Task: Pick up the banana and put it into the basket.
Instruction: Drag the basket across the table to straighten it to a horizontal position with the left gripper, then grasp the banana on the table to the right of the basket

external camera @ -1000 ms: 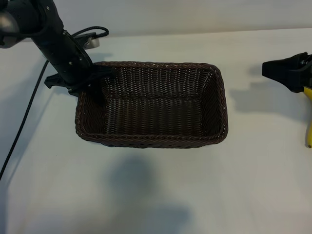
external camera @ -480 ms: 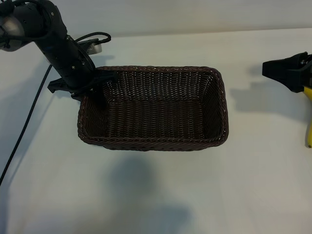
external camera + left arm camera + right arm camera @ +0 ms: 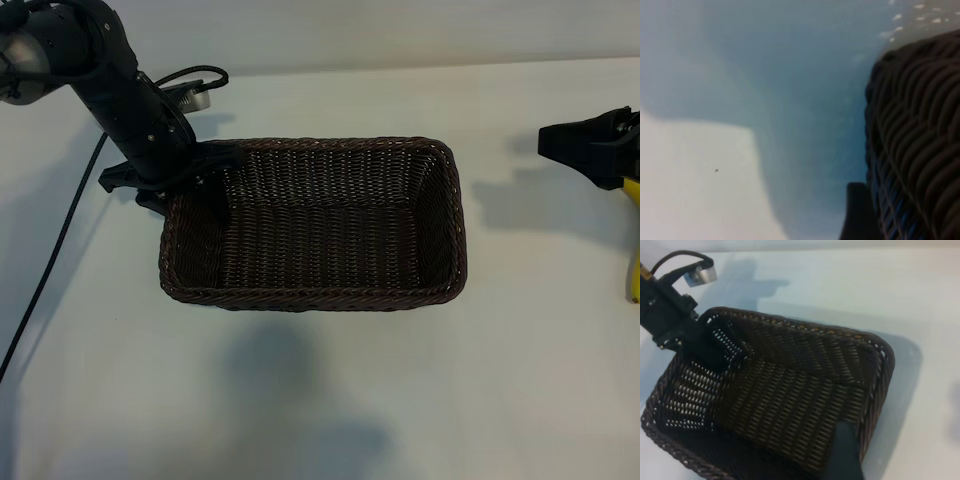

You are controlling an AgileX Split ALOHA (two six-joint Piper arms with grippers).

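Both prongs of the left claw [image 3: 195,185] straddle the basket [image 3: 440,230] rim.

Even overhead light flooding white table [image 3: 330,400]; soft grey shadows falling toward viewer below basket [image 3: 312,222] and beside left arm [image 3: 120,95]. Left wrist view sitting far out of focus, wicker smearing into dark ribs, bluish cast spreading. Right wrist view blurring slightly at near edge; no glare showing.

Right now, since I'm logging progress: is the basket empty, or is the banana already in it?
Empty. The basket shows only bare weave on its floor in both the exterior and right wrist views; no banana lies inside it.
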